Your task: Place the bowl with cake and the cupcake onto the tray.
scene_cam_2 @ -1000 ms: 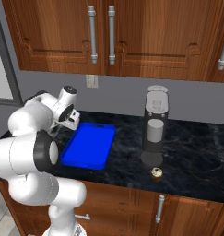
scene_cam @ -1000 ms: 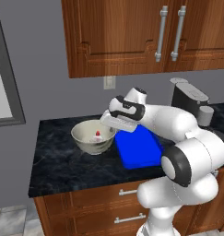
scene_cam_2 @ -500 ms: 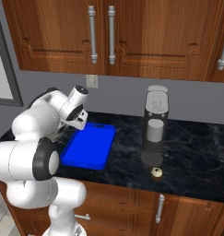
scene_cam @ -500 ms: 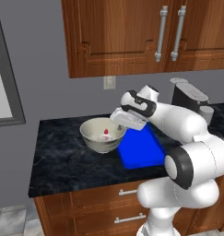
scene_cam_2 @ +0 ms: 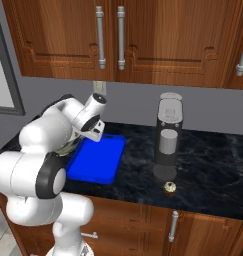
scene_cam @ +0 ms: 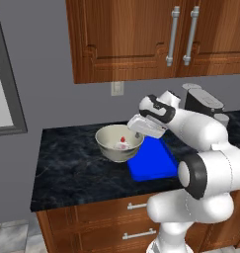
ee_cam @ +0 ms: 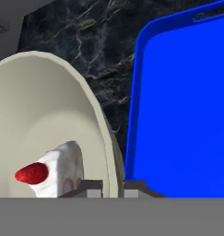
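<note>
The tabletop (scene_cam: pixel 67 163) is dark marbled stone under wooden cabinets, and the blue tray (scene_cam: pixel 153 160) lies flat on it near the front edge, about mid-way along; it is rigid and bare, with a low rim that the load has to clear. Just beside the tray's left edge sits the bowl (scene_cam: pixel 116 143), and whether it is resting on the stone or lifted a little I cannot tell. The tool (ee_cam: pixel 112 186) is clenched on the bowl's rim, one tip inside the wall and one outside, at the side nearest the tray. The bowl looks stiff and hard, like glazed ceramic, so it should not flex, but it is probably smooth and fairly heavy for a thin rim pinch; held at one edge, it will likely want to tip away from the grip, so it is best kept level and moved slowly. The cake (ee_cam: pixel 56 173) lies loose in the bottom, white and pink with a red top, light and soft, and apt to slide if the bowl tilts. The cupcake (scene_cam_2: pixel 169 187) stands at the front edge, well apart to the right; it is small and light, best taken by its sides.
</note>
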Controlling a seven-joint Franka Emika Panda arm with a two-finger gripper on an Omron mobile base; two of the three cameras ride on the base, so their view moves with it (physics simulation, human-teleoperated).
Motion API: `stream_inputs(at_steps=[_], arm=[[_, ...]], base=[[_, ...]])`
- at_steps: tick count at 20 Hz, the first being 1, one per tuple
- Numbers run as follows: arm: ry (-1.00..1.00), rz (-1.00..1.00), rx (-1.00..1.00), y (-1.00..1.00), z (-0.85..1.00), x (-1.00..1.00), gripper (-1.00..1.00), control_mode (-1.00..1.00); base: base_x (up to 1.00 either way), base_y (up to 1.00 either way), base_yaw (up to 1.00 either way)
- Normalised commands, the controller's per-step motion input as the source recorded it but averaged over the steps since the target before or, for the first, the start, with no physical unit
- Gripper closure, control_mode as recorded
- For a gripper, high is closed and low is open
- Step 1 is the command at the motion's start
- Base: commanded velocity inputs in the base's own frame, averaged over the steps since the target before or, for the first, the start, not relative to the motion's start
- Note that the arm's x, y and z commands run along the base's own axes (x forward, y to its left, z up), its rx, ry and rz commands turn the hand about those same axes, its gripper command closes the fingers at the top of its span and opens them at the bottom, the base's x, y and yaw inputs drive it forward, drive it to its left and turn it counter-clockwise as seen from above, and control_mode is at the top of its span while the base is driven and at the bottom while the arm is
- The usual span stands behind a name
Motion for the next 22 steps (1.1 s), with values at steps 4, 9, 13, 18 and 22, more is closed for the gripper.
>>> stream_inputs(at_steps=[4, 9, 13, 18, 22], arm=[[0.00, 0.00, 0.01, -0.39, 0.00, 0.16, 1.00, -1.00], [0.00, 0.00, 0.01, -0.37, -0.01, 0.24, 1.00, -1.00], [0.00, -0.02, 0.01, -0.34, -0.04, 0.30, 1.00, -1.00], [0.00, -0.01, 0.00, -0.30, -0.08, 0.30, 1.00, -1.00], [0.00, -0.02, 0.00, -0.24, -0.11, 0.29, 1.00, -1.00]], base=[[0.00, 0.00, 0.00], [0.00, 0.00, 0.00], [0.00, 0.00, 0.00], [0.00, 0.00, 0.00], [0.00, 0.00, 0.00]])
